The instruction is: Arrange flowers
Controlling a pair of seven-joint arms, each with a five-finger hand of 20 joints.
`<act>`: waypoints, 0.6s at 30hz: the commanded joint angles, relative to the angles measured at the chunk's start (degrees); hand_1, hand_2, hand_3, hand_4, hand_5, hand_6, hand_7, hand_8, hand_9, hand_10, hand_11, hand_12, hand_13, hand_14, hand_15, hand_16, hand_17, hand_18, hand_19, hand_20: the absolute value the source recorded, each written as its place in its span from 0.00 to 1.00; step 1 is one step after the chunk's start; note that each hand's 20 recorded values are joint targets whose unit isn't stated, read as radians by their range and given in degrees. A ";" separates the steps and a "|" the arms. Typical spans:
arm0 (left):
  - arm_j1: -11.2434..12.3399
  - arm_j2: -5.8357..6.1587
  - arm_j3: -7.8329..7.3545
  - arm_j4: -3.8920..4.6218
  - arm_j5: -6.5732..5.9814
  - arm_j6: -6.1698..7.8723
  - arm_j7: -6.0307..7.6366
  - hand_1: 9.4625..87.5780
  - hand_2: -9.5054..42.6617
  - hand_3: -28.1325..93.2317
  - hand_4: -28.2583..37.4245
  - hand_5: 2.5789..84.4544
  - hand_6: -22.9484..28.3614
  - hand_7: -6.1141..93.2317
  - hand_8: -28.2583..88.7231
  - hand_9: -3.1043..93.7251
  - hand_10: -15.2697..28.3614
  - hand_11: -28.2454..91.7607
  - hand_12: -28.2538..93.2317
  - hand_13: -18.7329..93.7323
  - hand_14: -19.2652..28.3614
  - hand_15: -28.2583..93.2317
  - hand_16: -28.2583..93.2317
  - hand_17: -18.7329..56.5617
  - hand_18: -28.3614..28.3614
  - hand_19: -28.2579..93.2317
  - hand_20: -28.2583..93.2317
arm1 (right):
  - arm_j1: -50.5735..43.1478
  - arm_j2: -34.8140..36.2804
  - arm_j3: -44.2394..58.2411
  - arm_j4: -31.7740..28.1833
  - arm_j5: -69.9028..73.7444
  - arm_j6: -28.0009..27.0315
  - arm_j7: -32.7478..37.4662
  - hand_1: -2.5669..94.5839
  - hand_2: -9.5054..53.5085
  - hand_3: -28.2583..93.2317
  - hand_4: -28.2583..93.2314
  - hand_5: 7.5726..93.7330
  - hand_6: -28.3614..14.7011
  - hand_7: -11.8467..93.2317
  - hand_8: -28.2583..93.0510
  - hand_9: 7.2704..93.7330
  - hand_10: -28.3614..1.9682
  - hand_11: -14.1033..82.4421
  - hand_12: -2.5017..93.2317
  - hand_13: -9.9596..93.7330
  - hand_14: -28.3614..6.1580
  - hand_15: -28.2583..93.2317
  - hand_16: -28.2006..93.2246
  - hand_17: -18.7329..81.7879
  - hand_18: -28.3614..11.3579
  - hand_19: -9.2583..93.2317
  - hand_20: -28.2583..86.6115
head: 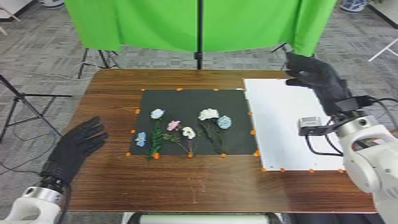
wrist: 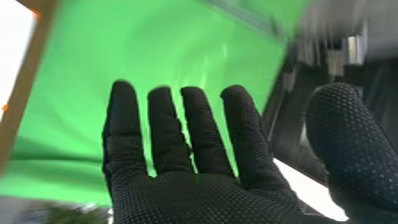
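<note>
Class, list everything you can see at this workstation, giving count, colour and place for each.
Pale flowers: three, white to bluish white, on the mat
Pink flower: one, pink, left of mat's centre
Blue flowers: two, light blue, one right of centre, one by the left edge
Mat: one, black, mid-table
Sheet: one, white, right of mat
Small box: one, whitish, over the sheet
Markers: many, orange, around mat and sheet
Table: one, brown, centre
Cloth: green, behind table
Stands: several, black, left and behind
Floor: grey, around table
Arms: two, white, lower left and right
Left hand: one, black, table's left side
Right hand: one, black, above the sheet's far end
</note>
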 commanded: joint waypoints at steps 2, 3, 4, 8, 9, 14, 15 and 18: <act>2.57 -2.90 0.97 -2.10 -5.63 3.25 6.51 0.19 0.19 0.81 0.00 0.34 0.53 0.25 0.15 0.29 0.62 0.40 0.35 0.34 0.70 0.52 0.20 0.12 0.89 0.66 0.22 | -15.11 -12.95 10.87 -3.86 6.57 -5.70 2.90 0.13 0.20 0.93 0.01 0.29 0.62 0.18 0.16 0.29 0.57 0.20 0.24 0.30 0.50 0.27 0.51 0.19 0.23 0.47 0.43; 2.52 -2.96 0.97 -2.26 -5.25 3.29 6.36 0.19 0.18 0.80 0.00 0.33 0.53 0.25 0.16 0.28 0.61 0.39 0.35 0.32 0.69 0.51 0.21 0.11 0.89 0.65 0.22 | -15.53 -14.47 11.27 -4.01 6.37 -6.23 3.40 0.12 0.19 0.93 0.01 0.29 0.61 0.17 0.16 0.28 0.58 0.19 0.24 0.30 0.50 0.25 0.52 0.19 0.23 0.47 0.43; 2.47 -3.05 1.00 -2.32 -4.71 3.10 6.34 0.19 0.18 0.80 0.00 0.33 0.52 0.25 0.16 0.28 0.60 0.39 0.36 0.32 0.69 0.50 0.21 0.10 0.88 0.65 0.22 | -15.81 -15.63 11.21 -4.06 6.54 -6.01 3.13 0.12 0.19 0.93 0.01 0.28 0.61 0.17 0.16 0.27 0.58 0.18 0.25 0.29 0.50 0.24 0.53 0.18 0.23 0.47 0.43; 2.11 -3.95 1.22 -3.00 -4.59 2.45 6.27 0.19 0.16 0.78 0.00 0.29 0.51 0.24 0.16 0.25 0.58 0.37 0.37 0.29 0.65 0.46 0.23 0.08 0.87 0.62 0.24 | -15.36 -17.93 10.77 -3.66 3.82 -7.04 2.98 0.12 0.16 0.92 0.01 0.27 0.60 0.17 0.16 0.26 0.60 0.17 0.25 0.29 0.51 0.22 0.55 0.17 0.24 0.46 0.42; 1.64 -3.33 1.85 -2.88 -4.55 2.82 6.97 0.19 0.15 0.77 0.00 0.29 0.50 0.24 0.16 0.25 0.58 0.37 0.37 0.29 0.65 0.45 0.24 0.08 0.87 0.62 0.25 | -15.44 -17.94 10.67 -3.68 3.26 -6.75 2.66 0.12 0.15 0.92 0.00 0.26 0.61 0.17 0.16 0.26 0.61 0.17 0.25 0.29 0.52 0.22 0.56 0.17 0.24 0.46 0.42; 0.07 -4.67 3.32 -1.78 -3.78 1.41 5.35 0.19 0.13 0.75 0.00 0.26 0.49 0.22 0.17 0.22 0.56 0.33 0.38 0.27 0.63 0.41 0.26 0.05 0.87 0.59 0.26 | -16.36 -18.39 11.96 -4.02 2.85 -8.86 2.88 0.12 0.13 0.91 0.00 0.24 0.61 0.16 0.16 0.25 0.66 0.16 0.25 0.27 0.52 0.20 0.56 0.16 0.25 0.43 0.41; -0.07 -5.00 3.47 -1.63 -2.97 1.49 4.36 0.19 0.13 0.76 0.00 0.26 0.49 0.22 0.17 0.22 0.55 0.33 0.38 0.27 0.63 0.40 0.26 0.05 0.87 0.59 0.26 | -16.69 -18.92 12.22 -4.22 2.20 -9.28 3.55 0.12 0.13 0.91 0.00 0.24 0.61 0.16 0.16 0.24 0.66 0.15 0.25 0.27 0.52 0.19 0.56 0.15 0.25 0.42 0.41; -1.34 -4.75 4.22 -1.11 -3.99 1.67 4.41 0.18 0.13 0.77 0.00 0.26 0.49 0.22 0.17 0.22 0.55 0.32 0.39 0.27 0.63 0.40 0.27 0.05 0.87 0.59 0.26 | -16.04 -20.99 10.52 -3.67 2.55 -9.00 3.40 0.12 0.13 0.91 0.00 0.24 0.60 0.16 0.17 0.23 0.63 0.15 0.25 0.26 0.50 0.18 0.55 0.14 0.25 0.42 0.40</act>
